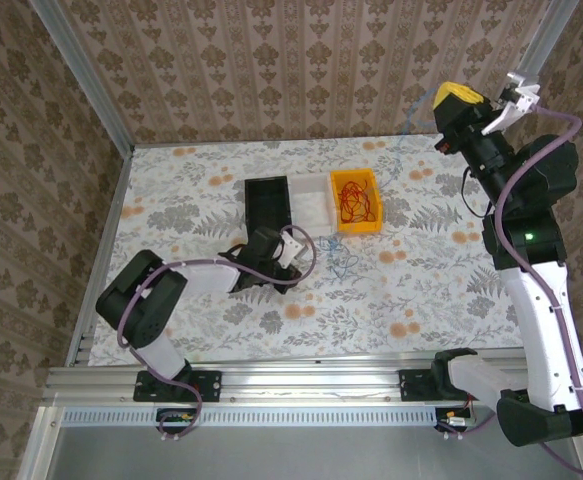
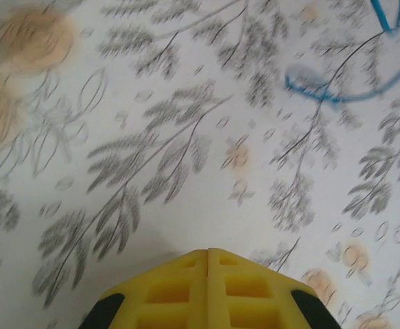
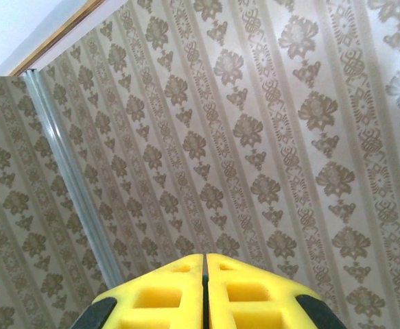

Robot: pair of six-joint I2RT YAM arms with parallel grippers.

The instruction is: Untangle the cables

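A loose blue cable lies on the flowered table, right of my left gripper; its loops show at the upper right of the left wrist view. My left gripper hovers just above the cloth, its yellow fingers pressed together on nothing. Red cables sit bunched in the yellow bin. My right gripper is raised high at the back right and points at the wall. Its fingers are shut, with a bluish sliver in the slit. A faint blue strand hangs below it.
A black bin and a clear white bin stand side by side left of the yellow one. Metal posts and patterned walls enclose the table. The aluminium rail runs along the near edge.
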